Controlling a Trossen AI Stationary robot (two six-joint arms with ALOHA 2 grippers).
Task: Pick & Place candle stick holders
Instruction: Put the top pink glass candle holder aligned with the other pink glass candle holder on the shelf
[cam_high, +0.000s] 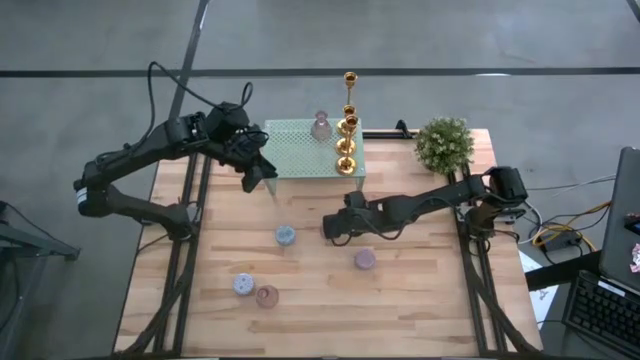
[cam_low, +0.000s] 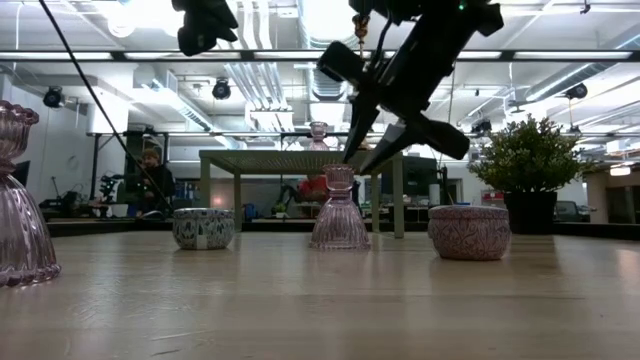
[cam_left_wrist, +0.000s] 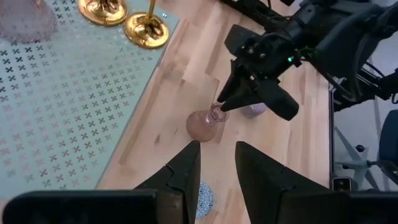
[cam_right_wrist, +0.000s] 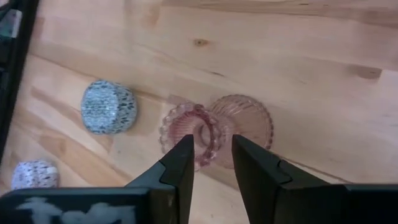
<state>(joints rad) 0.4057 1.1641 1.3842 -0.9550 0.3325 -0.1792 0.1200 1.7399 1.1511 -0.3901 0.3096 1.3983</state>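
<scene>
Right gripper (cam_high: 333, 228) at centre of high view, directly over a pink glass holder (cam_right_wrist: 214, 130); in right wrist view fingers (cam_right_wrist: 180, 163) straddle the holder's scalloped top rim, jaws a little apart, not visibly clamped on it. Cannot tell if touching. In low view holder (cam_low: 339, 210) upright on table, mid-frame, fingertips just above its top.

Left gripper (cam_high: 262, 170) upper left of centre in high view, at near left corner of green mesh rack (cam_high: 300, 150), holding nothing, jaws slightly apart.

Pink holder: ribbed clear glass, bell-shaped base, narrow neck, frilled cup.

Counts, high view: three gold candlesticks (cam_high: 346, 140) in a row on right edge of rack; one clear pink glass holder (cam_high: 320, 126) on rack top. On table: blue speckled squat holder (cam_high: 285, 236) left of right gripper, mauve squat holder (cam_high: 365, 260) lower right of it, pale blue one (cam_high: 244, 284) and tall pink glass holder lower left, side by side. One potted plant (cam_high: 444, 144) upper right.
</scene>
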